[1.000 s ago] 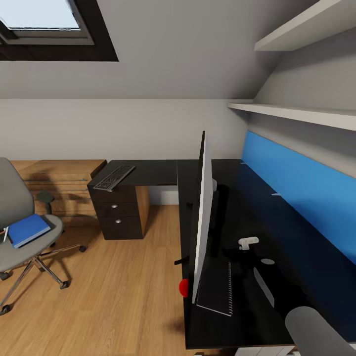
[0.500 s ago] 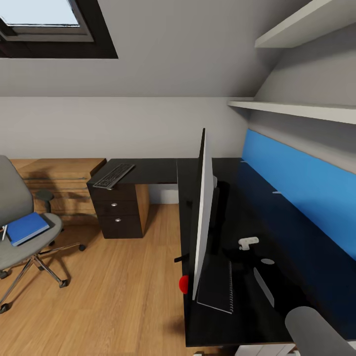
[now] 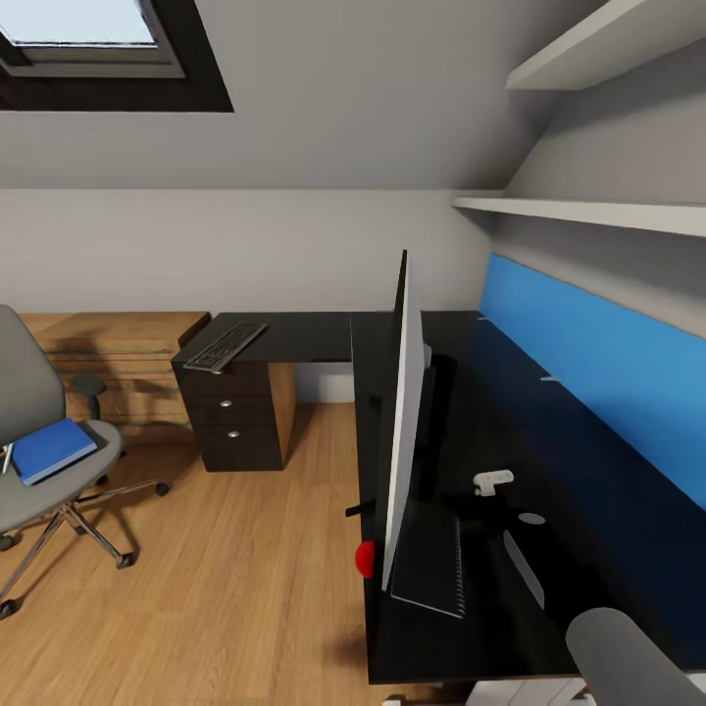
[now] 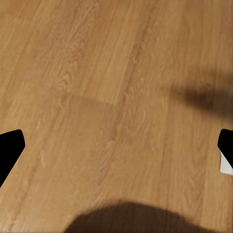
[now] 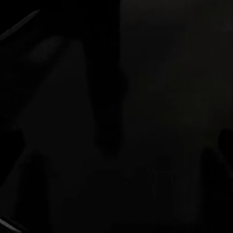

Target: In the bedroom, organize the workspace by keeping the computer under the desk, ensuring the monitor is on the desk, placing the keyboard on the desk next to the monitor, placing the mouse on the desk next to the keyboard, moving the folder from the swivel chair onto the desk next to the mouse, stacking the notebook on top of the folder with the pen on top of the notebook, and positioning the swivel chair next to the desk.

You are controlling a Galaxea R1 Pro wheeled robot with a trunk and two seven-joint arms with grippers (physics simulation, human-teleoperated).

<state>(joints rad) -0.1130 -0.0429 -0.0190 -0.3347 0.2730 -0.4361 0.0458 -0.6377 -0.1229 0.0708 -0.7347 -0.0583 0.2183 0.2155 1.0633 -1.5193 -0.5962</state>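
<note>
Wooden floor [image 4: 111, 97] beneath left pincer [image 4: 116, 150]; head view shows desk [image 3: 549, 441]

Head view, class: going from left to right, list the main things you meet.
Bright-blue flat folder on the grey padded swivel chair → long black keyboard → wide thin black monitor, seen edge-on → small white object → blue back panel.

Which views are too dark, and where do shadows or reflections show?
Right wrist view: almost wholly black, nothing readable. Left wrist view: well lit wood floor with soft blurred shadows at two edges. Head view: evenly lit; the glossy desk top mirrors its blue back panel.
</note>
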